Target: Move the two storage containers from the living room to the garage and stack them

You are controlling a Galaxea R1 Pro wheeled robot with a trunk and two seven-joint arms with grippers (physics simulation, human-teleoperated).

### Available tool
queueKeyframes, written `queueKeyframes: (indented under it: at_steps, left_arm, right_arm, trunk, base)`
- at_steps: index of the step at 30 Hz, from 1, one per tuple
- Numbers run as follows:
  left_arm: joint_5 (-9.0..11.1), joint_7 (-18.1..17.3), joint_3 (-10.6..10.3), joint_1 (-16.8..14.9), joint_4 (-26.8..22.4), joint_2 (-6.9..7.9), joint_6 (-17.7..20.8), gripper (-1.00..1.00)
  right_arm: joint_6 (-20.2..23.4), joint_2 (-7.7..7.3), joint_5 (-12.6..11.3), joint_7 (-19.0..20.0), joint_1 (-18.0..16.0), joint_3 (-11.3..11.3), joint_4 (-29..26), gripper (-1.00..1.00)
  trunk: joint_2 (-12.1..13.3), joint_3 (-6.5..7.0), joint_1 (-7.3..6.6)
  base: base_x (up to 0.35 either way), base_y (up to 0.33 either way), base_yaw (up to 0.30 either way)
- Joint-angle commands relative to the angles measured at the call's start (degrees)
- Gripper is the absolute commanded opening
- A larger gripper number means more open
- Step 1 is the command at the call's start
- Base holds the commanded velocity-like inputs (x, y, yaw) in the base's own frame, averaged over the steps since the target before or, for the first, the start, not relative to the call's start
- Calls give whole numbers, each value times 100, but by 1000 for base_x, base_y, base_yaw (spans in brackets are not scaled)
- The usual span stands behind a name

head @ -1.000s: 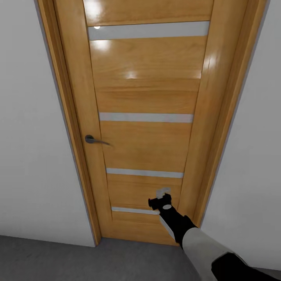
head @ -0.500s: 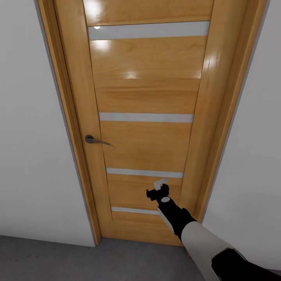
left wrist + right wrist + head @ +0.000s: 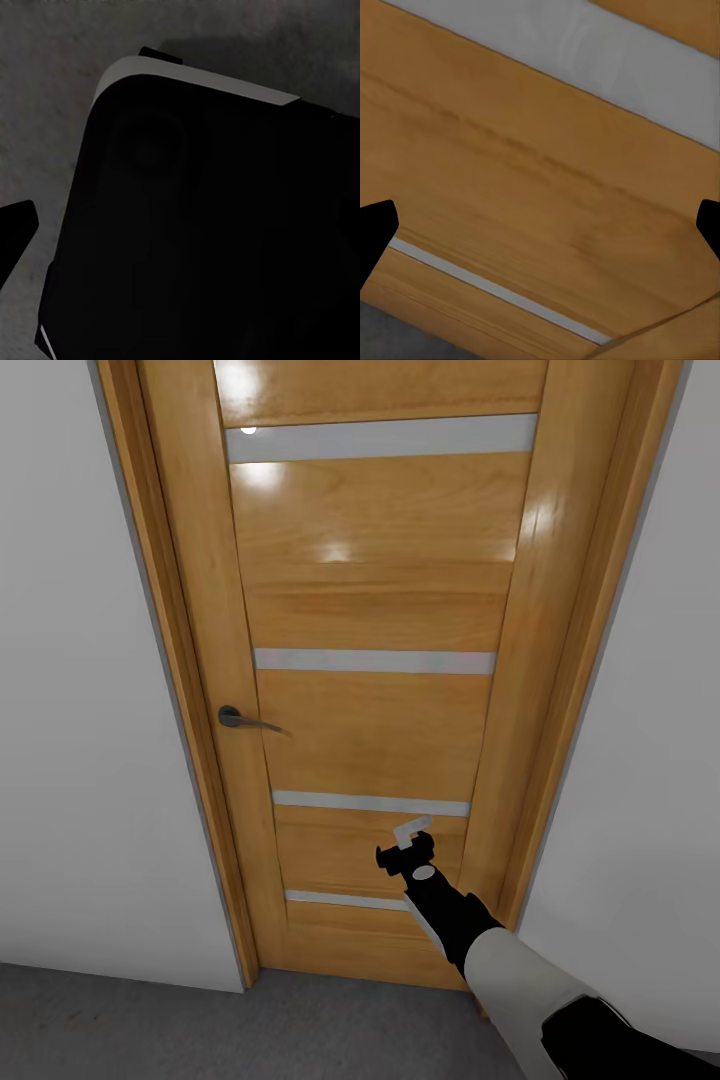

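Head view: closed light wooden door straight ahead, four horizontal glass slits across it, dark lever handle at 9 o'clock of the door's middle. White-grey walls on both sides of the frame. Strip of dark grey speckled concrete floor along the base, at 6 o'clock. Right arm reaching in from 5 o'clock, right claw raised just before the lower door panel, between the third and fourth glass slits; touching the wood or just short of it, cannot tell. Right wrist view: two dark fingertips at opposite edges, spread wide, nothing between them, door wood and glass slits close ahead. Left wrist view: dim; large dark rounded body with a pale rim of the robot itself over rough grey concrete, one dark fingertip of the left claw at the edge, opening width impossible to tell. No storage containers anywhere in these views; only the garage door and floor.
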Motion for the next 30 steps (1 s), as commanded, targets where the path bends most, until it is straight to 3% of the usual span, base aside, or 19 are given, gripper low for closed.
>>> queueKeyframes:
  at_steps: [1, 14, 17, 20, 25, 26, 30]
  left_arm:
    - [18, -3, 4, 1, -2, -2, -12, 100]
    - [-13, -33, -29, 1, 1, 4, 3, 100]
    - [-3, -33, -24, 1, 1, 4, 3, 100]
    - [-2, -33, -19, 1, 2, 4, 2, 100]
    - [15, -31, -6, 1, 4, 4, -10, 100]
    - [20, -29, -2, 1, 2, 4, -12, 100]
    - [19, -30, -8, 1, 4, 4, -12, 100]
  right_arm:
    - [52, 0, 40, -38, -4, 28, -8, 100]
    - [-16, 0, 42, 43, -3, 62, -71, 100]
    - [-23, 0, 39, 82, -3, 345, -89, 100]
    - [-25, 0, -25, 104, -3, 1006, -392, 100]
    - [29, 0, -43, 171, -10, 1106, -1010, 100]
    - [79, 0, -55, 294, -168, 1309, -1228, 100]
    - [105, 0, -95, 349, -595, 1492, -967, 100]
  trunk:
    - [-3, -6, 0]
    - [-3, -6, 0]
    - [-3, -6, 0]
    - [-3, -6, 0]
    - [-3, -6, 0]
    - [-3, -6, 0]
    - [-3, -6, 0]
  base:
    - [34, 0, 0]
    - [235, 0, 0]
    - [271, 0, 0]
    - [78, 0, 0]
    - [7, 0, 0]
    - [0, 0, 0]
    - [0, 0, 0]
